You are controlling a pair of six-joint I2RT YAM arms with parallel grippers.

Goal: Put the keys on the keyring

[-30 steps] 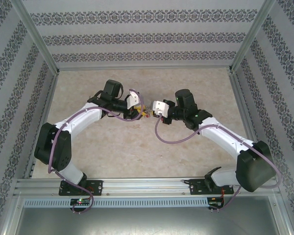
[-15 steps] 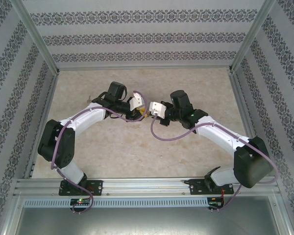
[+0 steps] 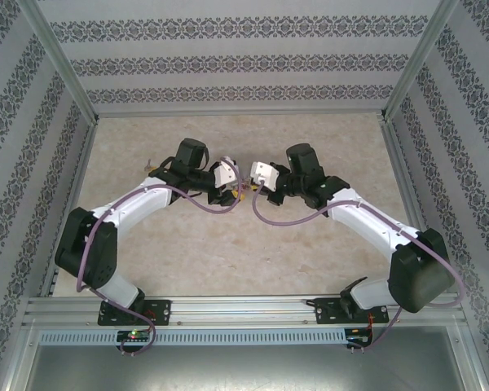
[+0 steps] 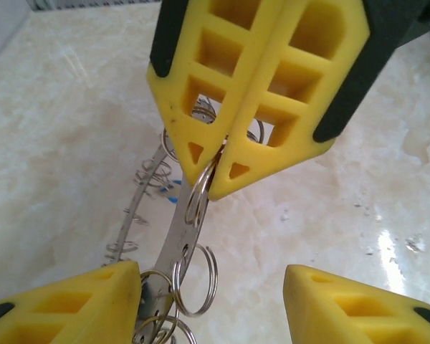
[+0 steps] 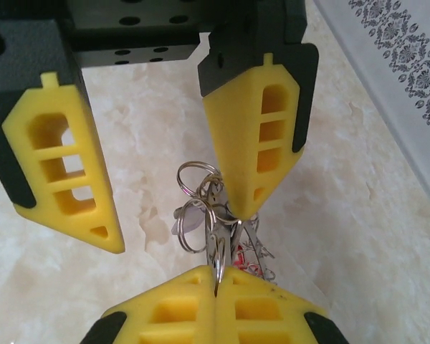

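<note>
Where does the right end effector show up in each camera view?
Top external: centre, the right end effector meets the left end effector.
Left wrist: right end effector at top centre, shut on the keyring.
Right wrist: right end effector at bottom centre.
Shared landmark: the keyring it pinches.

The table (image 3: 228,252) — pale beige, marbled, glossy — catches bright glints of light.

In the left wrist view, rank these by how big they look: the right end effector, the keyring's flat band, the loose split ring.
1. right end effector (close to camera)
2. keyring band
3. split ring
</note>
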